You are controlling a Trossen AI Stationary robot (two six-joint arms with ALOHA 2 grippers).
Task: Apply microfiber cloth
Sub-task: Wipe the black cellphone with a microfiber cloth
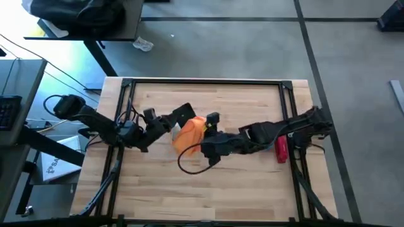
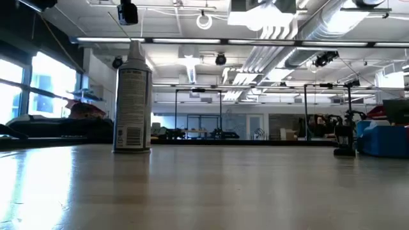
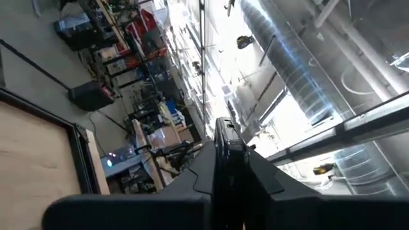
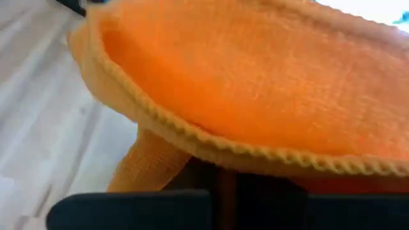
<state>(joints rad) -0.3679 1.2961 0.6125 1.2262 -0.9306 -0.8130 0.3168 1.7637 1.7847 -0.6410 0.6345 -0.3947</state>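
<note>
Holding the orange microfiber cloth (image 1: 189, 133) in closed fingers, the right gripper (image 1: 203, 130) is lifted above the table (image 1: 252, 189). The left gripper (image 1: 172, 120) pinches the black phone (image 1: 183, 113) just beside the cloth.

Both arms and the orange cloth (image 1: 189, 134) crowd the table (image 1: 208, 189) centre; near and far boards seem open, apart from a spray can (image 2: 131, 97).

The microfiber cloth (image 1: 189, 134) hangs mid-table between left gripper (image 1: 172, 123) and right gripper (image 1: 203, 137)
</note>
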